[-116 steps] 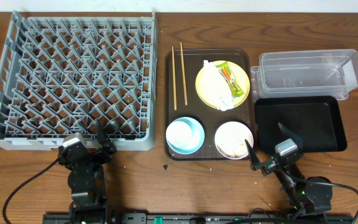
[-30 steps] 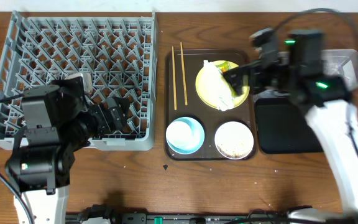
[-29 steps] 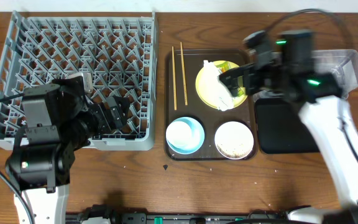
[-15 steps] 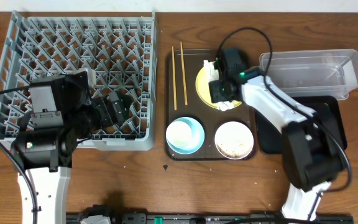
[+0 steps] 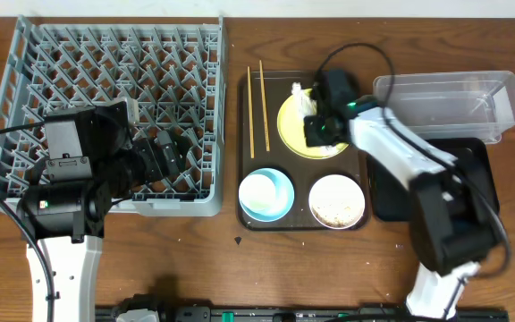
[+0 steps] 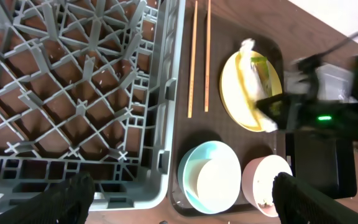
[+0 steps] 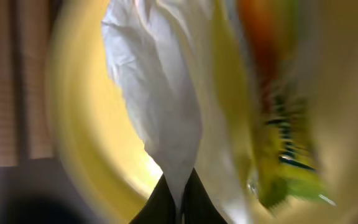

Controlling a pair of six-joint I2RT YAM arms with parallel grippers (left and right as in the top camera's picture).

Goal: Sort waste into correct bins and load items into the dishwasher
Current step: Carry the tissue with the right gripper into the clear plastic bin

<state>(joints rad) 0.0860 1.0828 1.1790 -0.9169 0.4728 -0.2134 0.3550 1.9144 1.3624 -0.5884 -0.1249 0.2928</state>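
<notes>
Two arms on my screens, entered with the rest, left to right.

1. Grey dish rack (image 5: 105,63): far left of the wooden table (image 5: 240,268), largest item. I saw nothing standing among its pegs.
2. Left gripper (image 5: 170,154): hung above the rack's near right corner, fingers spread wide and holding nothing. Its body hid part of the rack's front from the overhead camera.
3. Dark brown serving tray (image 5: 274,156): just right of the rack, carrying entries 4 to 9.
4. Chopsticks (image 5: 249,112): a pair lying side by side along the tray's left edge, apart from the plate.
5. Light blue bowl (image 5: 266,192): near left corner of the tray, upright.
6. Yellow plate (image 5: 295,143): far half of the tray, partly covered by the right gripper.
7. Crumpled white napkin (image 7: 160,112): on the plate, its narrow end running down between the right fingertips.
8. Right gripper (image 7: 179,198): down on the plate, clamped tight on that fold of napkin.
9. Snack wrapper (image 7: 278,143): green and orange, on the plate right beside the napkin and touching it. The gripper hid it from overhead.
10. Small white bowl (image 5: 336,201): near right corner of the tray, rice scraps (image 5: 333,211) in its bottom.
11. Clear tub (image 5: 445,103): far right, I could make out nothing in it.
12. Black tray (image 5: 474,174): just in front of the tub. The right arm (image 5: 401,161) crossed over its left part, so I could not see that portion.
</notes>
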